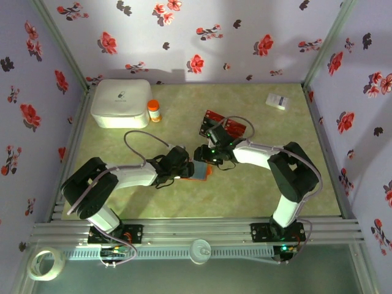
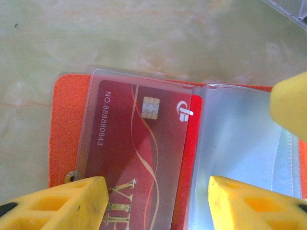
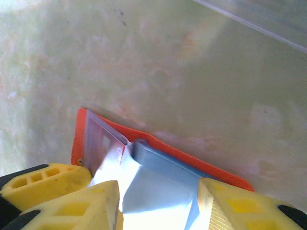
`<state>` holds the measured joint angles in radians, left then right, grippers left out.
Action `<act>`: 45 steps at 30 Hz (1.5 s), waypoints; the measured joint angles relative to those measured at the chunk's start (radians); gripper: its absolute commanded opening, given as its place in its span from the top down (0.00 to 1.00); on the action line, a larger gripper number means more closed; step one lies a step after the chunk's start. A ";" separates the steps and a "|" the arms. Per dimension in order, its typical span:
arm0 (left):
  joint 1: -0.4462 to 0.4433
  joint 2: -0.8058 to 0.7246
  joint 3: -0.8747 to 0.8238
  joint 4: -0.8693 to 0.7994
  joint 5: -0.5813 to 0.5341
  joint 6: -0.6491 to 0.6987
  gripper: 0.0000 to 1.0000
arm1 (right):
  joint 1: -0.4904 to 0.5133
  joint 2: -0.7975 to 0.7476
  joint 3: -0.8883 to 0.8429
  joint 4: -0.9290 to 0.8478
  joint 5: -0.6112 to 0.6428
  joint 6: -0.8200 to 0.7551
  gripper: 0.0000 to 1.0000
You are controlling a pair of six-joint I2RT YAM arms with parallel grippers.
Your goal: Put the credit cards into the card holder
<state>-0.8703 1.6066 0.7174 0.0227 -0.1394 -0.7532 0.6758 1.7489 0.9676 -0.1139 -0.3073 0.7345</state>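
Green marbled tabletop (image 1: 257, 184), floral walls. We note the card holder (image 1: 199, 169) lying open and flat at table centre, sleeves up. One red card (image 2: 129, 143) is sleeved, its long axis running away from the left gripper (image 2: 156, 199), chip end farthest. Loose cards (image 1: 233, 127) lie just behind, so most of the job is left. Left gripper and right gripper (image 3: 153, 201) hover over the holder, jaws parted, pinching nothing.
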 measured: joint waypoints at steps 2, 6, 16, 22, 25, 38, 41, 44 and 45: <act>0.000 0.001 0.000 0.002 0.000 0.000 0.43 | 0.000 0.006 -0.009 0.012 0.000 0.008 0.51; 0.000 0.003 0.000 0.004 -0.001 0.000 0.43 | 0.000 0.018 -0.017 0.033 -0.001 0.019 0.49; 0.000 0.002 0.000 0.008 0.001 0.000 0.36 | -0.001 0.023 -0.019 0.074 -0.039 0.042 0.53; 0.000 -0.020 0.001 0.002 0.028 0.000 0.20 | -0.001 0.023 -0.019 0.131 -0.088 0.086 0.53; 0.000 -0.053 0.000 -0.034 0.035 0.000 0.11 | -0.001 0.021 -0.021 0.159 -0.107 0.113 0.52; 0.024 -0.372 -0.018 -0.182 -0.012 -0.015 0.00 | 0.052 -0.008 -0.016 0.224 -0.131 0.207 0.48; 0.040 -0.422 -0.032 -0.213 -0.019 -0.023 0.00 | 0.072 0.004 0.008 0.237 -0.130 0.220 0.47; 0.064 -0.468 -0.048 -0.243 -0.028 -0.028 0.00 | 0.093 0.038 0.041 0.262 -0.130 0.234 0.47; 0.071 -0.478 -0.051 -0.250 -0.030 -0.030 0.00 | 0.099 0.050 0.050 0.274 -0.130 0.240 0.47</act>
<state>-0.7990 1.1286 0.6659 -0.2276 -0.1696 -0.7834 0.7750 1.7992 1.0172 0.1596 -0.4377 0.9745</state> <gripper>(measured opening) 0.997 0.530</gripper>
